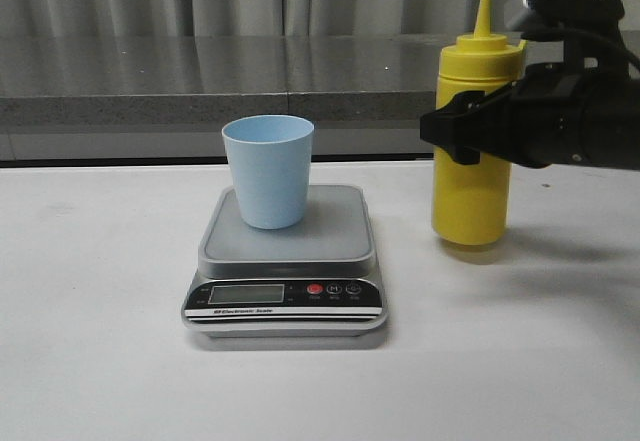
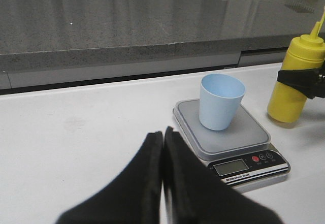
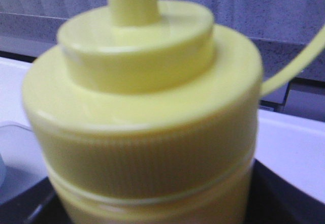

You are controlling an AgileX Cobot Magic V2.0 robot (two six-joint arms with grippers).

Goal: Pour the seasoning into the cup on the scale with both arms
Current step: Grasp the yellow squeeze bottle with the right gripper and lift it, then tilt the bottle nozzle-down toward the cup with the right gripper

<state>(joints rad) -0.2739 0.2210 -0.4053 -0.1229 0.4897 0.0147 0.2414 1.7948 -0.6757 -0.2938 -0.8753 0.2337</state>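
Observation:
The light blue cup (image 1: pixel 267 171) (image 2: pixel 220 102) stands upright on the steel platform of the silver-grey scale (image 1: pixel 335 231) (image 2: pixel 238 137). To the right of the scale, the yellow seasoning bottle (image 1: pixel 472 196) (image 2: pixel 294 66) (image 3: pixel 147 122) is held upright just off the table with its nozzle up. My right gripper (image 1: pixel 462 129) (image 3: pixel 157 203) reaches in from the right and is shut on the bottle just below its cap. My left gripper (image 2: pixel 163 131) is shut on nothing, above the bare table to the left of the scale. It is out of the front view.
The white table (image 1: pixel 100 311) extends around the scale. Behind it runs a raised grey stone ledge (image 1: pixel 200 71), with curtains beyond. The bottle's thin cap strap (image 3: pixel 294 61) sticks out to one side.

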